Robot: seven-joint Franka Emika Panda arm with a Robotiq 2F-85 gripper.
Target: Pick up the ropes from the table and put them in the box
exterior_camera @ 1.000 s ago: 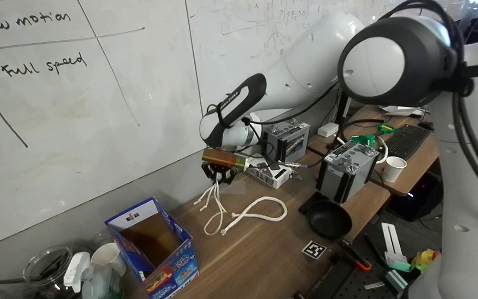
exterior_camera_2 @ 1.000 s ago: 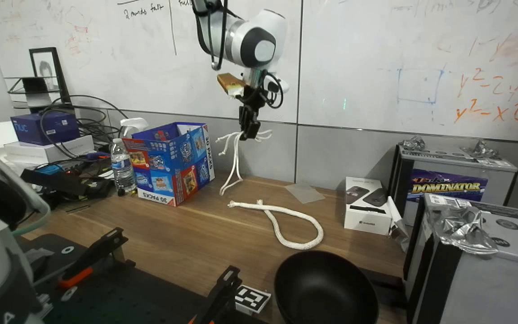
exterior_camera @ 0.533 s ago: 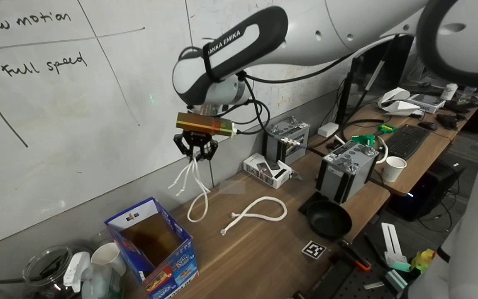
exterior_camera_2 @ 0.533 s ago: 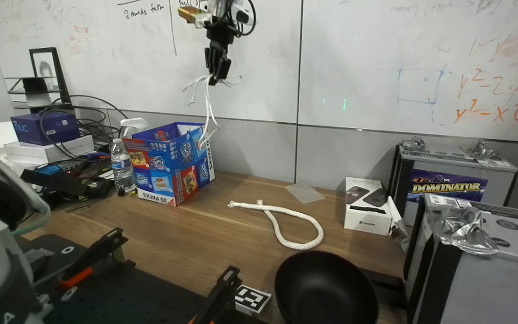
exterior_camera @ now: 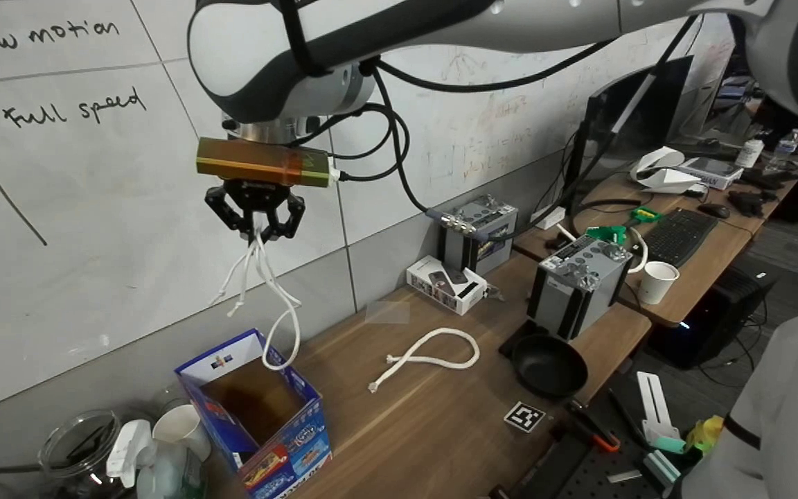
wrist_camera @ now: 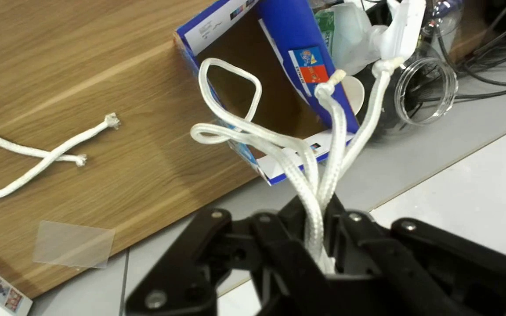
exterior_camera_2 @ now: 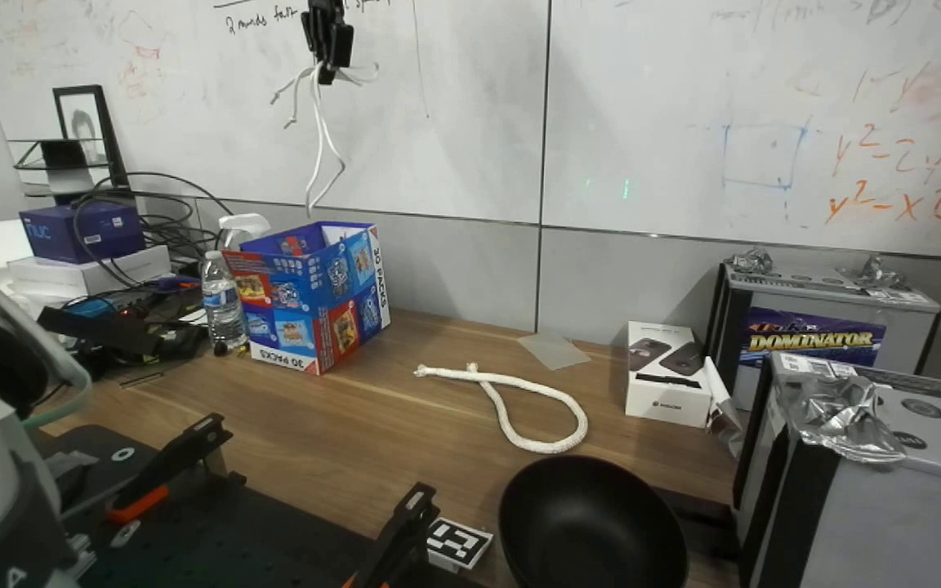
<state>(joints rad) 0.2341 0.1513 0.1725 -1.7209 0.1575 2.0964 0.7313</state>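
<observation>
My gripper [exterior_camera: 255, 234] is shut on a white rope [wrist_camera: 299, 188]; whether it is one cord or more I cannot tell. The rope hangs in a loop with two knotted ends showing. In an exterior view the gripper [exterior_camera_2: 330, 75] and rope [exterior_camera_2: 321, 135] are high above the blue box [exterior_camera_2: 284, 298]. In the wrist view the loop overlaps the open top of the box [wrist_camera: 279, 19]. The box also shows in an exterior view [exterior_camera: 298, 443], brown inside. Another white rope [exterior_camera: 451, 364] lies looped on the wood table [exterior_camera: 399, 436]; it also shows in the wrist view [wrist_camera: 16, 148].
A glass jar [exterior_camera: 80, 450], a spray bottle [exterior_camera: 170, 475] and a white cup [exterior_camera: 181, 430] stand beside the box. A water bottle [exterior_camera_2: 224, 306] stands there too. A black bowl [exterior_camera_2: 585, 523] is near the rope on the table. A whiteboard wall runs behind.
My gripper has risen and moved toward the box, carrying the hanging rope from over the table to above the box's edge. The rope on the table and the box have not moved.
</observation>
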